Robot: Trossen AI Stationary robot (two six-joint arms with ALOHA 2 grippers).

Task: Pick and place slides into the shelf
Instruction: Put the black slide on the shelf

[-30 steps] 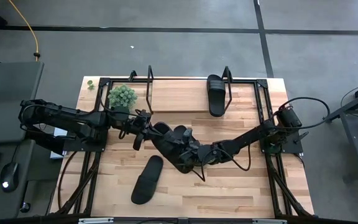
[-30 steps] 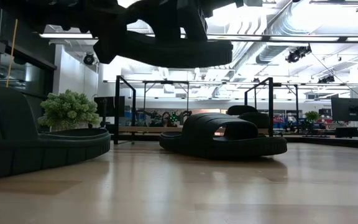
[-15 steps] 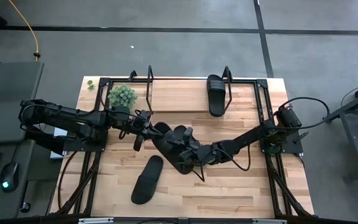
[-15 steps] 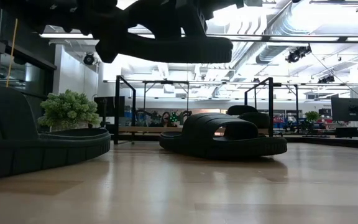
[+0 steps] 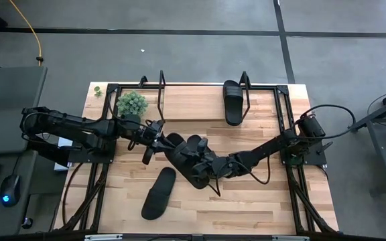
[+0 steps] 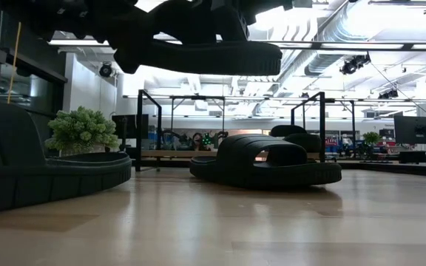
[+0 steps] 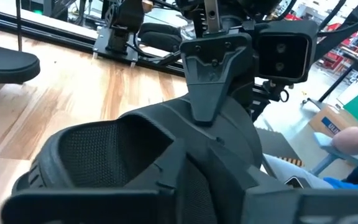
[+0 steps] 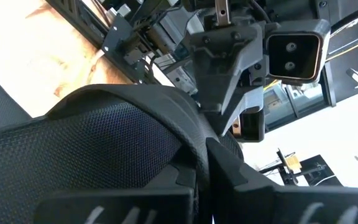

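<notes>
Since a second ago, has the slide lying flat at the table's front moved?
No. The slide lies at the same spot and angle on the table, below the handover.

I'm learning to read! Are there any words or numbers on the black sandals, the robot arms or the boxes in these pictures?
Only a few letters can be read in these pictures.
Cardboard box at the left wrist view's edge: blue print on it, with the letters "ULI".
Slides: plain black, no brand or number showing.
Red signs far back in the low view: too small to read.
</notes>
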